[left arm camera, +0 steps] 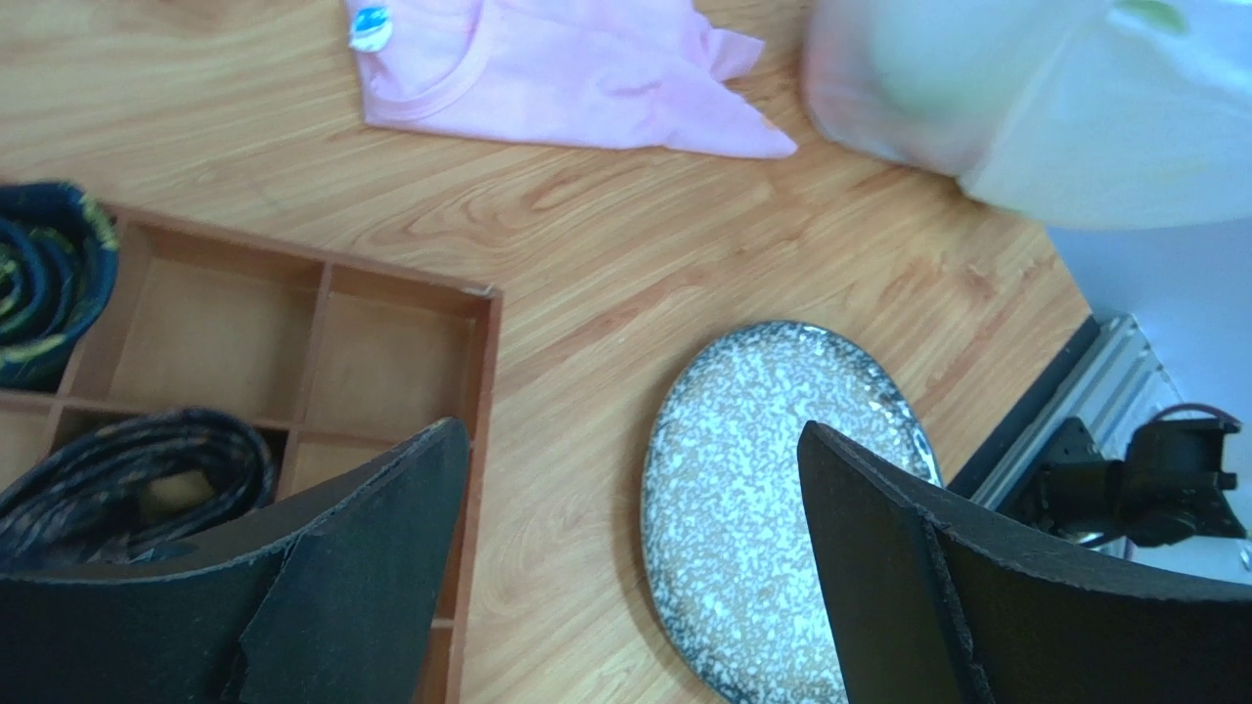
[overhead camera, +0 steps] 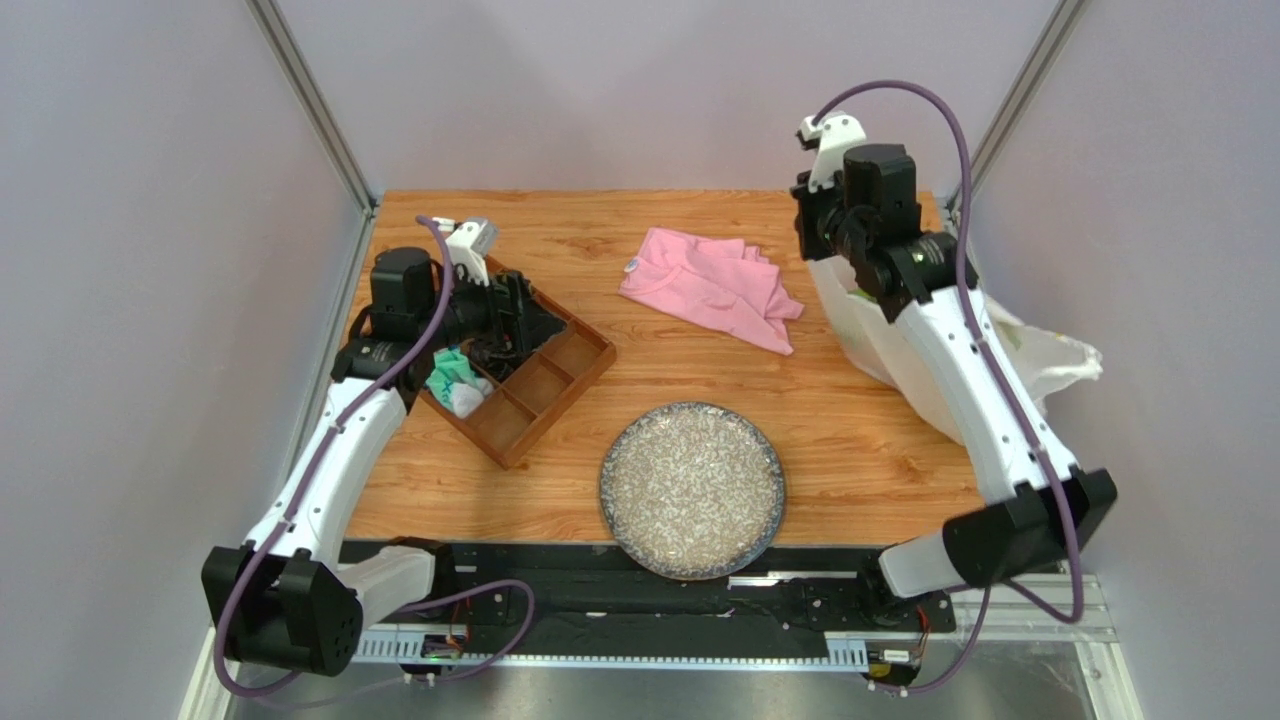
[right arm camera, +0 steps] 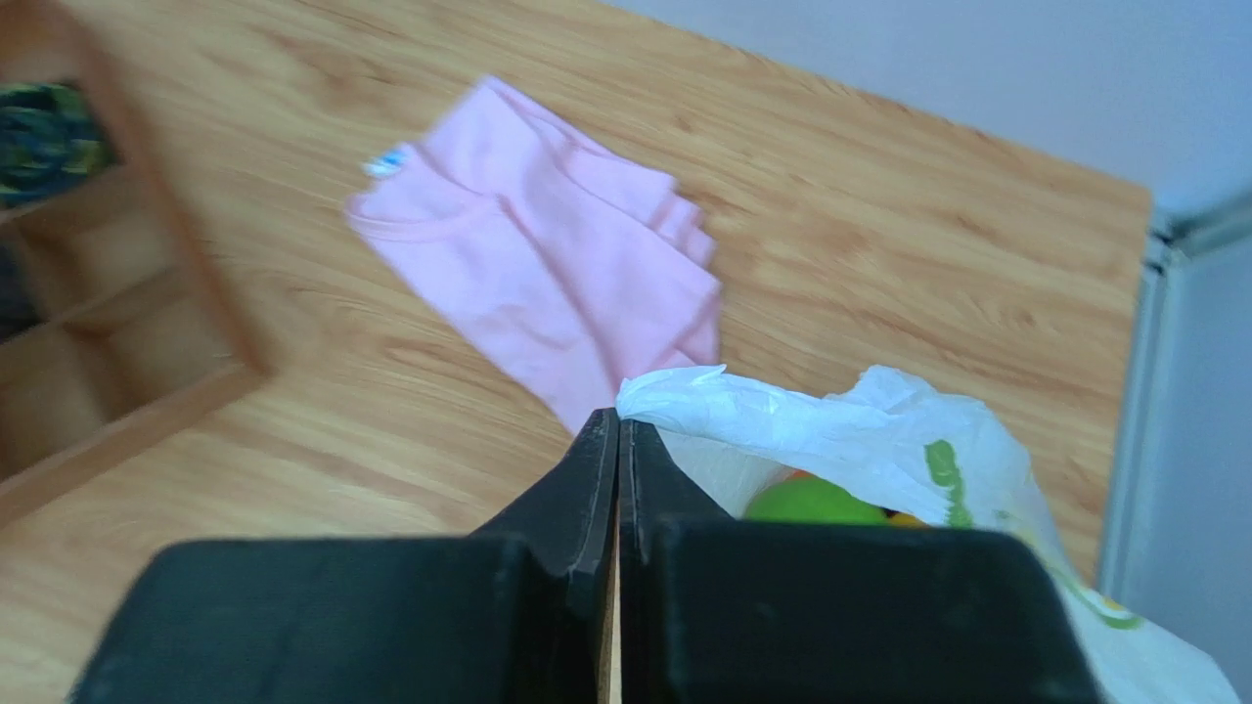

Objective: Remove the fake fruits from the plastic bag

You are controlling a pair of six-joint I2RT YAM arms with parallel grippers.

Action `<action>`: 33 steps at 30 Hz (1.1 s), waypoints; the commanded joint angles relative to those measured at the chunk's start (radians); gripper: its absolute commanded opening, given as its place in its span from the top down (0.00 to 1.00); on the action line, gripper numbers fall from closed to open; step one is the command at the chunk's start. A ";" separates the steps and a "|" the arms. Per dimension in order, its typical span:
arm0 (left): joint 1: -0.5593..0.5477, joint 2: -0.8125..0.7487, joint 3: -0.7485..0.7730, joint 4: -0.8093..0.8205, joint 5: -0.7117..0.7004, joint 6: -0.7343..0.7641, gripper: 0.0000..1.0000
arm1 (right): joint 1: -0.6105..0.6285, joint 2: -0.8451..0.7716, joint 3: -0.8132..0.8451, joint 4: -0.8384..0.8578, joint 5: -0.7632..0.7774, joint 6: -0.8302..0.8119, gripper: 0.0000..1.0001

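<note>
Plastic bag (overhead camera: 1052,368) sits at right edge of desk (overhead camera: 842,435), twd far right corner. Thru its opening: green round fruit (right arm camera: 816,502) w/ an orange bit (right arm camera: 904,518) just beside it; rest of contents hidden by the film. R tool (right arm camera: 617,423) is clenched, fingers pressed flat together, pinching bag's rim at the tips. Pink shirt (overhead camera: 714,285) lies crumpled near mid far edge, just left of bag. Speckled plate (overhead camera: 693,488) at mid near edge. Wooden divider tray (overhead camera: 564,368) at left edge, w/ dark rolled cloths (left arm camera: 147,470) & a teal-white bundle (overhead camera: 455,383) in its compartments. L tool (left arm camera: 632,440) is released, fingers wide apart, over the tray, grasping nothing.
</note>
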 commanded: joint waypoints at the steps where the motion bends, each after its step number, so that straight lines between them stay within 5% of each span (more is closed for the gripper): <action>1: -0.044 0.032 0.086 0.025 0.041 -0.007 0.08 | 0.051 -0.072 -0.121 0.026 -0.066 0.069 0.89; 4: -0.071 0.069 0.115 0.036 0.055 0.000 0.04 | 0.039 -0.084 -0.215 0.003 -0.072 0.069 0.35; 6: -0.097 0.107 0.138 0.050 0.071 0.000 0.02 | 0.006 -0.110 -0.240 -0.025 -0.135 0.049 0.21; 18: -0.416 0.475 0.604 -0.076 0.178 0.139 0.01 | -0.074 -0.368 -0.441 -0.138 -0.273 0.017 0.20; 22: -0.481 0.530 0.663 -0.126 0.118 0.245 0.01 | -0.092 -0.374 -0.453 -0.178 -0.175 -0.017 0.23; 25: -0.539 0.546 0.650 -0.130 0.066 0.318 0.01 | -0.177 -0.402 -0.433 -0.233 -0.267 -0.019 0.23; 33: -0.654 0.679 0.689 0.001 0.013 0.251 0.01 | -0.189 -0.436 -0.499 -0.226 -0.333 0.001 0.32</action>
